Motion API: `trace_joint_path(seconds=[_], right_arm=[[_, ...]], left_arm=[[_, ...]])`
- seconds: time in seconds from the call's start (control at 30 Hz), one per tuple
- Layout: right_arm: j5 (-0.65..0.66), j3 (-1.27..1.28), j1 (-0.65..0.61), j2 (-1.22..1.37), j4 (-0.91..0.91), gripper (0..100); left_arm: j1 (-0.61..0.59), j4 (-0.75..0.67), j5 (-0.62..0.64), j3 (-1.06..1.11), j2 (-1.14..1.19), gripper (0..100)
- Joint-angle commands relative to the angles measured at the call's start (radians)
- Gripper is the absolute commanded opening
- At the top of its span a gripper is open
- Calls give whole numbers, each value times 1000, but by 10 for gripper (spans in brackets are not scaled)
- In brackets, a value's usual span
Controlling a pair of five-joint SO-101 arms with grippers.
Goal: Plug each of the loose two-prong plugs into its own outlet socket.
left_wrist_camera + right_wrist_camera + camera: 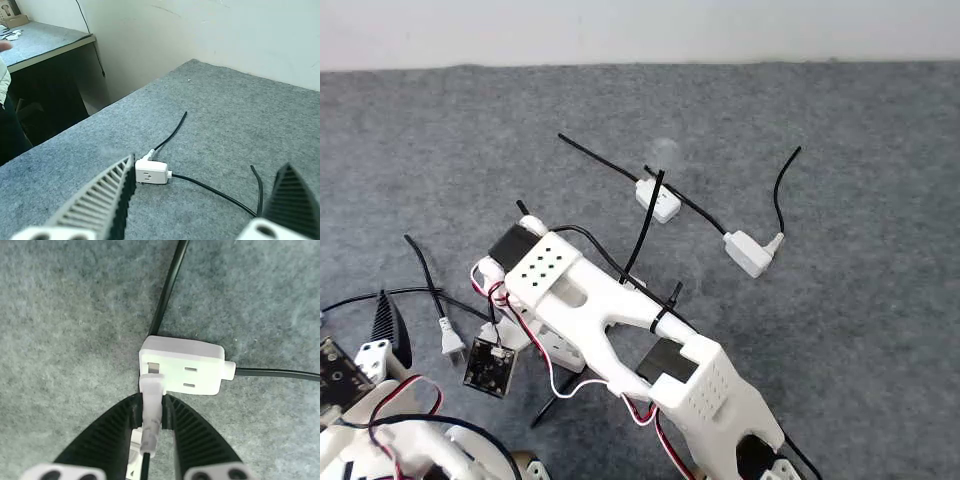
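- The left gripper, a black ribbed claw spread wide and holding nothing, sits at the left end of the arms' edge of the grey felt table
- A loose white two-prong plug on a black cord lies just beside it
- The right gripper is clamped on a second white plug, whose head touches a white outlet block near the arms' edge; whether its prongs are seated cannot be told
- A small white outlet cube lies mid-surface, cords crossing it
- A larger white corded block lies nearer the right edge
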Motion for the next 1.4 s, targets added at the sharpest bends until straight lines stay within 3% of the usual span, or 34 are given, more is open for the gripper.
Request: trace_joint_path(seconds=[0.0, 0.4, 0.87, 1.37], right_arm=[[-60, -12, -16, 2, 28, 9], [-221, -54, -39, -7, 19, 9], [-523, -64, -65, -4, -174, 9], [-612, -38, -33, 24, -242, 9]], left_arm=[[2, 8, -14, -18, -14, 412], [2, 8, -14, -16, -14, 412], [2, 8, -14, -16, -14, 412], [-3, 6, -14, -16, -14, 412]])
